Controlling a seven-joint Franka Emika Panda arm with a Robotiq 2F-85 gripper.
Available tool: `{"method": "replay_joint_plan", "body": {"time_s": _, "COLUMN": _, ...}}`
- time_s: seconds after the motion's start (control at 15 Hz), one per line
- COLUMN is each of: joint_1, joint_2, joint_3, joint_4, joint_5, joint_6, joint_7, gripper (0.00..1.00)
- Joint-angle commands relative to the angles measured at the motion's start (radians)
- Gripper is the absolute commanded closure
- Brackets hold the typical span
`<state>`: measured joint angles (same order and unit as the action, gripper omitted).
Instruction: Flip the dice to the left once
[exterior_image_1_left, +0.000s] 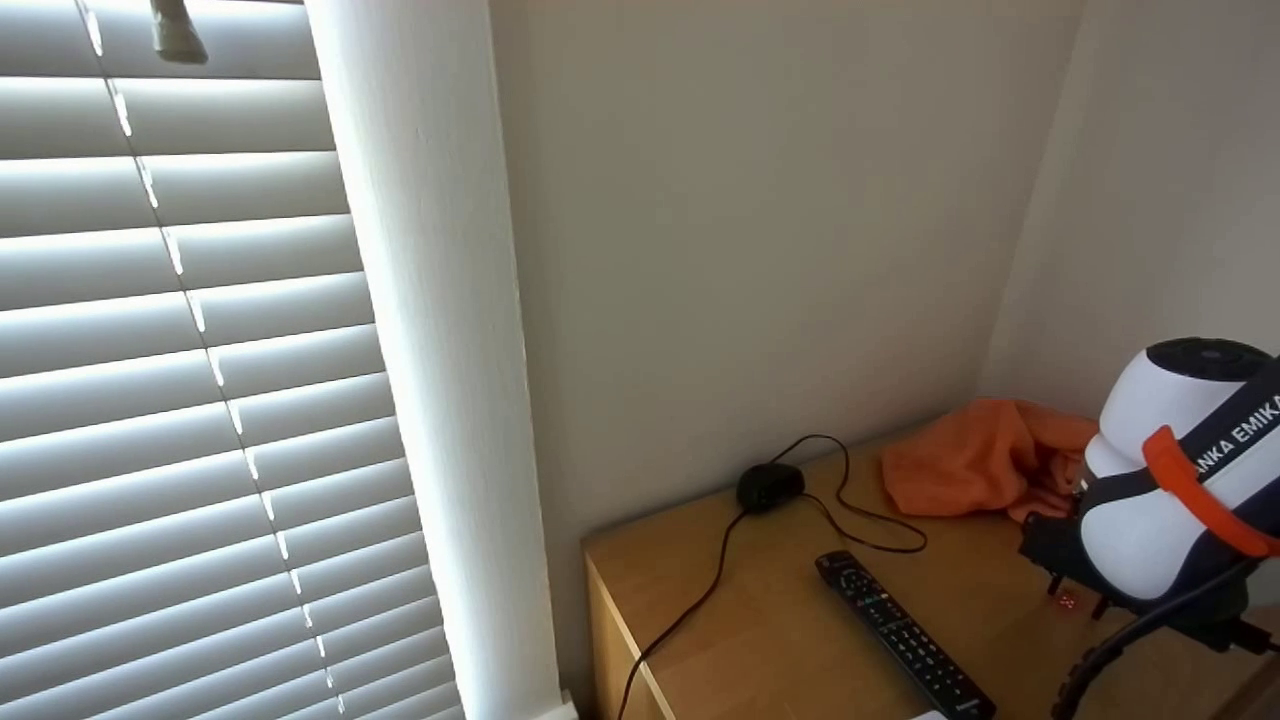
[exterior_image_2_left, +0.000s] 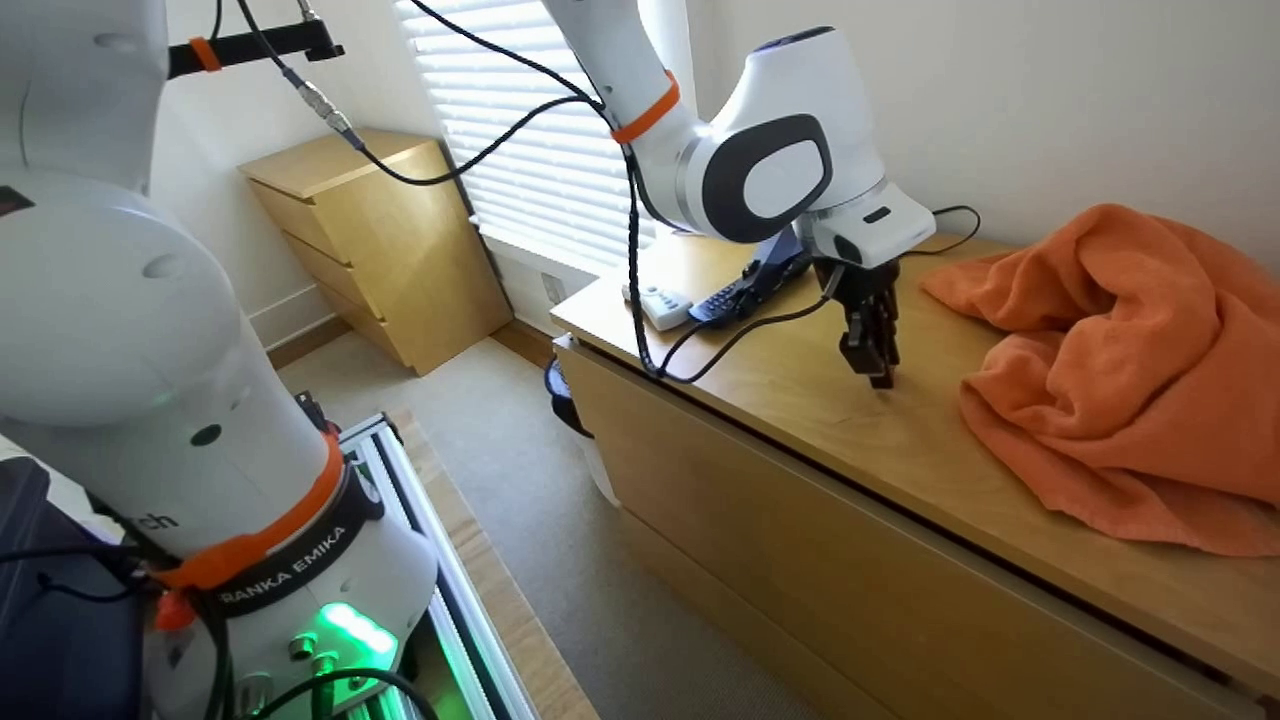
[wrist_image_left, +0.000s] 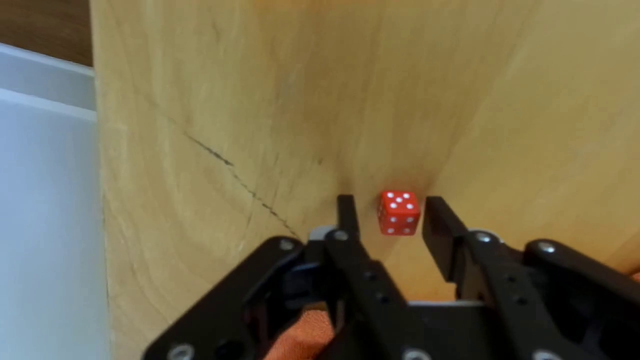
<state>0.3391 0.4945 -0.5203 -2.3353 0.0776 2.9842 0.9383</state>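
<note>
On the surface (wrist_image_left: 280, 120), the red die (wrist_image_left: 399, 213) (its white pips plainly seen) is flanked by spread fingers (wrist_image_left: 439, 217), set closer to the right one in the wrist view.

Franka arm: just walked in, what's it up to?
The Franka arm has its jaws down around a red die; the job is to flip it to the left once. In the wrist view the jaws stand open, the die between them and closer to one, with a clear gap to the other, so it isn't clamped. It appears to sit on the wooden top. Whether it's been flipped, I can't tell.
</note>
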Motion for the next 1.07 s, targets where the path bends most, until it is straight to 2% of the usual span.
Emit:
{"method": "replay_joint_plan", "body": {"time_s": 0.0, "joint_1": 0.033, "joint_2": 0.001, "joint_3": -0.025, "joint_4": -0.018, "joint_5": -0.020, "joint_6": 0.011, "joint_7": 0.032, "gripper": 0.27}}
{"method": "replay_joint_plan", "body": {"time_s": 0.2, "joint_1": 0.035, "joint_2": -0.002, "joint_3": -0.025, "joint_4": -0.018, "joint_5": -0.019, "joint_6": 0.009, "joint_7": 0.030, "gripper": 0.05}}
{"method": "replay_joint_plan", "body": {"time_s": 0.27, "joint_1": 0.026, "joint_2": -0.007, "joint_3": -0.021, "joint_4": -0.015, "joint_5": -0.019, "joint_6": 0.008, "joint_7": 0.021, "gripper": 0.00}}
{"method": "replay_joint_plan", "body": {"time_s": 0.6, "joint_1": -0.102, "joint_2": -0.074, "joint_3": 0.058, "joint_4": 0.019, "joint_5": -0.011, "joint_6": -0.092, "joint_7": -0.090, "gripper": 0.00}}
{"method": "replay_joint_plan", "body": {"time_s": 1.0, "joint_1": -0.312, "joint_2": -0.116, "joint_3": 0.232, "joint_4": 0.085, "joint_5": 0.061, "joint_6": -0.279, "joint_7": -0.247, "gripper": 0.00}}
